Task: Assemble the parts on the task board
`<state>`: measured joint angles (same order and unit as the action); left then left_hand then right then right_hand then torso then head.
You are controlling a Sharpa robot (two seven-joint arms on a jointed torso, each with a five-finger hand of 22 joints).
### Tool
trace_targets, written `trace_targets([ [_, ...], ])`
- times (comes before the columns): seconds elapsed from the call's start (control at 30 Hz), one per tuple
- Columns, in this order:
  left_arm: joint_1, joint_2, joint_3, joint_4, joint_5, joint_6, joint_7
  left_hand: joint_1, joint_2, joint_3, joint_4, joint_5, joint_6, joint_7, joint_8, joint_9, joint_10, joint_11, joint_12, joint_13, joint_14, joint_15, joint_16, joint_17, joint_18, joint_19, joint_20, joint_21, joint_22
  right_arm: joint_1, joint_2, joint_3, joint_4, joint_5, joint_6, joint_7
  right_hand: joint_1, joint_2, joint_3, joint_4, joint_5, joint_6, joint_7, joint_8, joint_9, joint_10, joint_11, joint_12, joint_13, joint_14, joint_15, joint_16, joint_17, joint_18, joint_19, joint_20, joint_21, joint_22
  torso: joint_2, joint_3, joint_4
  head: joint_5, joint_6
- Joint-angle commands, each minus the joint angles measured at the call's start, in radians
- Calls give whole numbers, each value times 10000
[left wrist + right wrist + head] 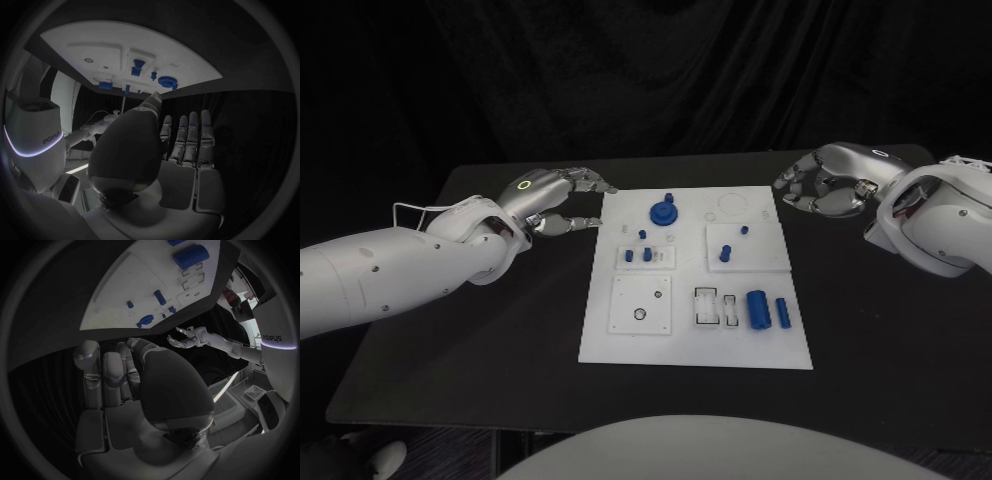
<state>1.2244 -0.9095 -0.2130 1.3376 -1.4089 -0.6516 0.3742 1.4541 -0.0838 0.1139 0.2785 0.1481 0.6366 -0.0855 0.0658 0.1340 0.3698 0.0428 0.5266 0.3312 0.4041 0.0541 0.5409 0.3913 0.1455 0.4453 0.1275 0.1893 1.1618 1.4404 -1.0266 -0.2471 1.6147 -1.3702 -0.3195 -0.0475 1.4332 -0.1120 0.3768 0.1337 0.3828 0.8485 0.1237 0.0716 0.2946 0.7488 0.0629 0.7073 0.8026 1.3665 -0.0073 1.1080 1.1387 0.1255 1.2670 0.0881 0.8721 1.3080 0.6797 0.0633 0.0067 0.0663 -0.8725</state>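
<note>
Task board, white plate, lies mid black table, between the two arms; also seen as a curved white slab in left wrist view & right wrist view. Parts on it, all blue: a round geared knob w/ a stub on top near the far edge, centre; small pegs standing in a raised square block just nearer than the knob, left of centre; two more pegs in a second raised block to the right of that; a fat cylinder & a thinner rod lying side by side at the near right, just beside some small rectangular slots. A near-left raised block w/ a round hole holds no blue piece. Left hand sits just off the board's far left corner, over bare table, fingers spread & slightly curved, nothing in them; left wrist view shows the left hand w/ fingers straight & apart, palm bare, board beyond the fingertips. Right hand is off the far right corner of the board, apart from it, fingers curled loosely inward round nothing visible; in right wrist view the right hand has fingers extended side by side, no part held. Neither hand touches the board or any part.
</note>
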Motion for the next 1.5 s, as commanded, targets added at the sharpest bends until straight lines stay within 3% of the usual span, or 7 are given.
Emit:
trace_targets([
  [0.03,27,-167,6,196,3322,739,2406,-1061,189,-425,149,95,680,349,46,25,-635,34,15,-549,-471,-5,-1812,-676,40,-665,56,-1035,-788,121,138,-4,-5,-1171,1042,-595,-64,-203,48,-14,-145,-331,-148,-51,-35,-1214,503,-904,-576,-711,386,-806,-719,157,-690,263,-1175,-12,-8,-26,35,-93,-1],
  [0.1,19,-220,5,243,4561,1316,3050,-1541,515,-807,126,1207,1266,709,168,88,-666,-368,-166,-883,-1203,-11,-3122,-1555,0,-957,-2,-1309,-1235,146,242,-5,-66,-1650,1268,-619,-111,-246,-79,-78,-498,-416,-240,-12,-16,-1598,639,-1253,-924,-1071,487,-1037,-994,233,-997,410,-1673,-146,-5,-52,84,-177,-1],
  [0.3,-32,-215,1,342,8749,3482,4205,-1138,1274,-2145,141,1107,122,791,-80,-302,-2374,-652,-2725,-2708,-3409,176,-5239,-3529,-176,-2873,34,-1371,-4361,-36,561,-4,-281,-2432,2104,-829,-118,-193,-427,-264,-709,-810,-462,-44,-47,-2374,796,-1978,-1731,-1321,548,-898,-1134,324,-1094,563,-1927,-146,63,-98,105,-174,-1],
  [0.63,-88,-354,0,964,12363,5656,4732,-1762,2050,-3438,152,352,-2666,468,-283,-879,-3219,-817,-3922,-3075,-4041,172,-5409,-3913,36,-3977,226,-1559,-7966,-464,752,-2,-473,-2668,2003,-801,-602,-146,-1218,-66,-1121,-502,-400,224,92,-1807,797,-2040,-2574,-954,651,-225,-995,256,-552,713,-1385,88,117,-402,611,-899,-1],
  [0.87,-92,-559,1,1410,12751,6038,4720,-1654,2299,-3598,125,633,-3487,929,-346,-1017,-3217,-686,-4003,-3077,-4041,231,-5409,-3913,70,-3981,306,-1548,-8228,-641,866,-2,-668,-2688,1675,-678,-372,-48,-1205,-255,-154,-363,-411,283,180,-1300,718,-2003,-3007,-687,572,142,-903,178,-161,639,-918,290,217,-649,765,-1158,-1],
  [1.07,-92,-615,1,1544,12826,6222,4630,-1036,2496,-3609,134,1475,-3701,283,-354,-1029,-3199,-318,-4044,-3077,-4041,401,-5409,-3913,88,-3918,504,-1535,-8372,-815,1111,-2,-978,-2692,1406,-543,-210,12,-905,-478,587,-439,-401,212,185,-937,722,-2115,-3428,-639,561,251,-977,154,-56,614,-810,408,276,-802,833,-1300,-1],
  [1.5,-93,-593,1,1533,12849,6464,4522,-242,2577,-3615,63,2109,-3680,265,-342,-1018,-3126,29,-3939,-3059,-4041,638,-5409,-3913,245,-3845,914,-1510,-8468,-1011,1435,-2,-1381,-2694,1195,-333,-254,-6,-290,-650,1097,-138,-370,309,252,-58,661,-2347,-4085,-418,493,536,-915,86,212,547,-352,680,242,-860,834,-1409,-1],
])
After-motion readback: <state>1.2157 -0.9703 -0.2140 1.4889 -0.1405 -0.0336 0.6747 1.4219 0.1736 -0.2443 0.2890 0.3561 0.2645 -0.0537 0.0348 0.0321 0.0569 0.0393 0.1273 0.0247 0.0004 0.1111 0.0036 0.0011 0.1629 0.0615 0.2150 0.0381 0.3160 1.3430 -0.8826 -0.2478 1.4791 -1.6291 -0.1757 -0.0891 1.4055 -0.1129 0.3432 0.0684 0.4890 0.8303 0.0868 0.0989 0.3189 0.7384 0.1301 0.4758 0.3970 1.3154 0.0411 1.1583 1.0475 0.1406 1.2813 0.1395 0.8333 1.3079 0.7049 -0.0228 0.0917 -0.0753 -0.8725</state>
